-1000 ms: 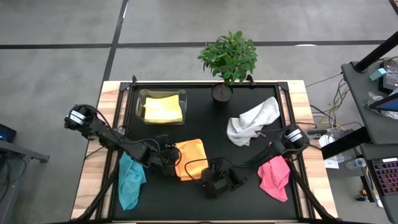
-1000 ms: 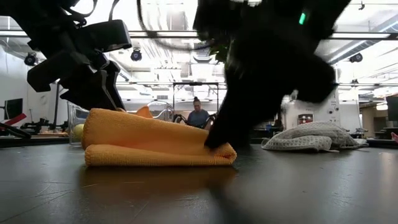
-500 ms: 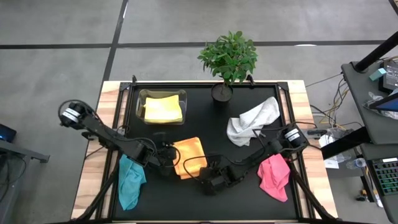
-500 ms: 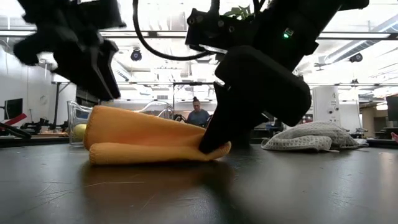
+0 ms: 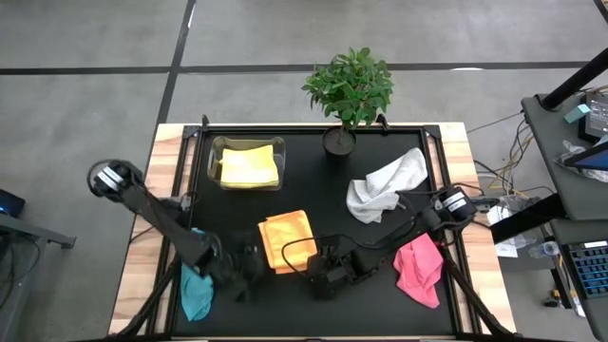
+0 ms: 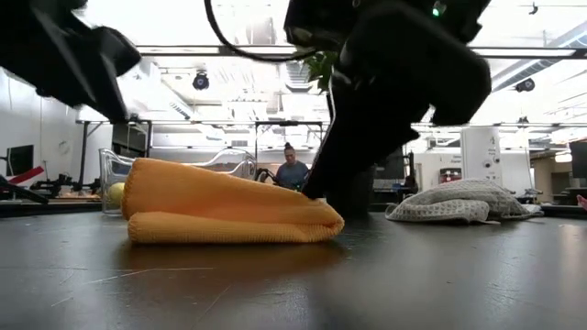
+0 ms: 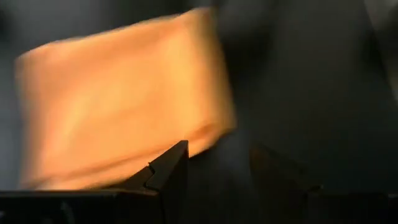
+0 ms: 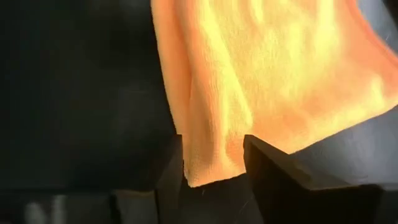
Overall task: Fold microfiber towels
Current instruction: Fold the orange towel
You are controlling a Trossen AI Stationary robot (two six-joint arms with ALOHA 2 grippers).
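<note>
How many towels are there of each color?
orange towel: 1
yellow towel: 1
teal towel: 1
pink towel: 1
white-grey towel: 1
Total: 5 towels

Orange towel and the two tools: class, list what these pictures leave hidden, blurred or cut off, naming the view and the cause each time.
- Orange towel: how many layers it has; in the low view only its front edge shows, and the left wrist view is blurred.
- Right tool: its separate fingers at the towel's corner; the low view shows only a dark bulk there.
- Teal towel: partly covered by the left arm in the high view.
- Left tool: cropped in the low view.
</note>
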